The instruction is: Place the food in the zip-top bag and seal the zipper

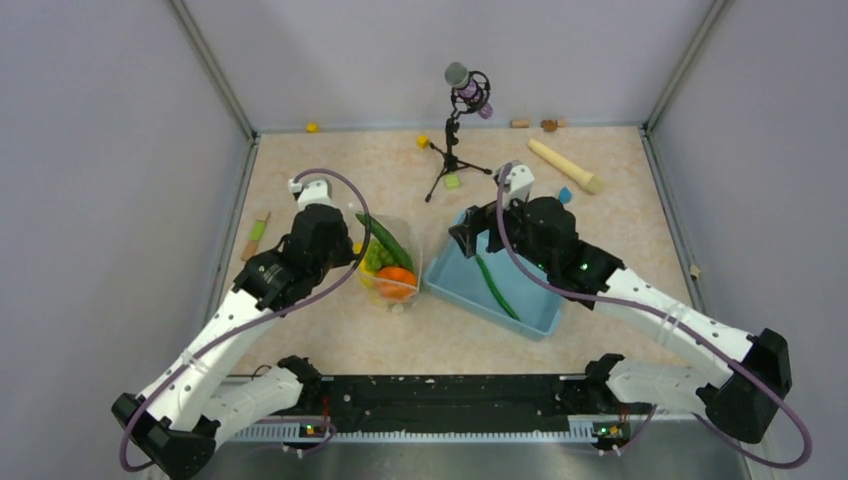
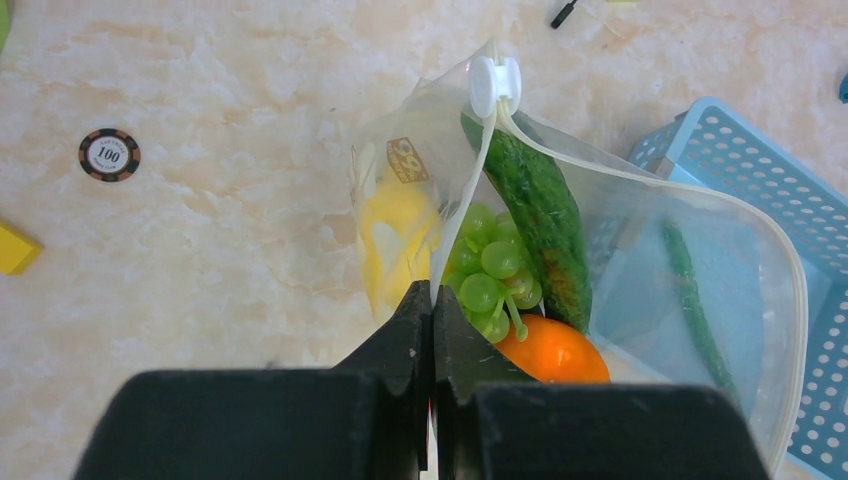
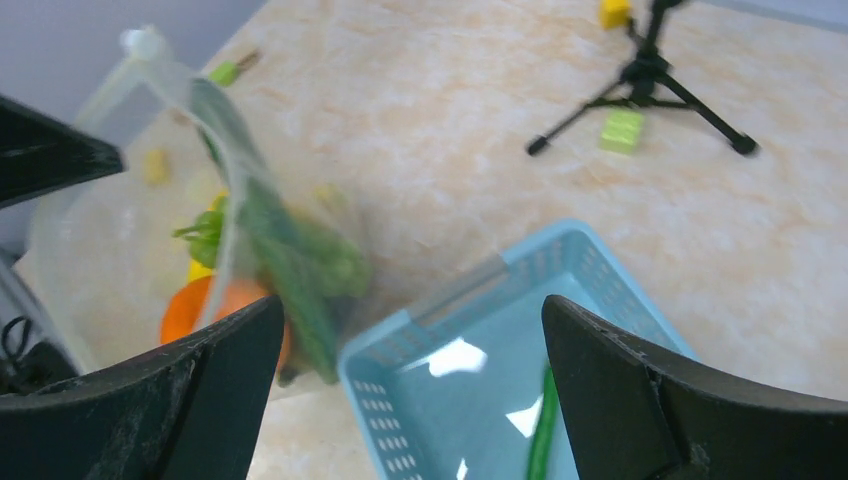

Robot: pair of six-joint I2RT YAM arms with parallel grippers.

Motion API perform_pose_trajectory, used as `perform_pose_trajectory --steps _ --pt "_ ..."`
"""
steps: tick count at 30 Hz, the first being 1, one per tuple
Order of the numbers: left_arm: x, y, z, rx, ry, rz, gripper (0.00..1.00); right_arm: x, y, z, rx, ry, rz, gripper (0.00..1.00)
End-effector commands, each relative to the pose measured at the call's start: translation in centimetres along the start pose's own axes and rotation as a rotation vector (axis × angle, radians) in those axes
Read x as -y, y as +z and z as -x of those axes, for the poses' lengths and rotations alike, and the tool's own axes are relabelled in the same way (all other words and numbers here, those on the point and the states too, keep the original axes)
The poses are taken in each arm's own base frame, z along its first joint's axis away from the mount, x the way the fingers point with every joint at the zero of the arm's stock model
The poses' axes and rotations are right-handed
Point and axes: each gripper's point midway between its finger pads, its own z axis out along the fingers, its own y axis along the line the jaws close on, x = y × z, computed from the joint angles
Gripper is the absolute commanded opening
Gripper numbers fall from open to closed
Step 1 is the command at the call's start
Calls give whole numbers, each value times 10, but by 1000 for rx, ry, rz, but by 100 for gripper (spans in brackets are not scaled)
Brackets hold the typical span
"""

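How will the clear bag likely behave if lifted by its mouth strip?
Probably floppy: the zip-top bag is thin, creased film. Holding the cucumber, grapes and orange, it would likely sag and swing beneath the left gripper, pinched by one zipper strip.

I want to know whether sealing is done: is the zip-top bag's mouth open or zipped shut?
Open. At the white slider the zipper parts into two widely spread strips; the left gripper pinches one.
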Motion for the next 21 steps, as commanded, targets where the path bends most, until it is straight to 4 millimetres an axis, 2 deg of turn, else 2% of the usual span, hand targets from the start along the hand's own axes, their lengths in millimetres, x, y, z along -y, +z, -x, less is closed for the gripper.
perform_pose_trajectory --steps 1,3,6,11,15,17,21 --pt "10 -3 11 56 -17 -68 0 61 -22 -30 -35 121 -242 99" --pt "9 -3 8 53 -23 -68 0 90 -27 -53 -81 186 -363 98" --pt "9 -5 8 59 -32 -80 0 107 -21 -88 -218 213 -414 93" --pt "7 -11 10 93 -51 -98 0 108 7 -114 -348 187 -388 81" --pt "5 -15 11 115 -66 -108 0 108 28 -142 -450 182 -363 68" --pt "4 -16 12 128 -71 -116 0 104 35 -159 -509 185 -333 61" --pt "7 -15 10 123 -70 -133 0 104 43 -178 -569 179 -319 54"
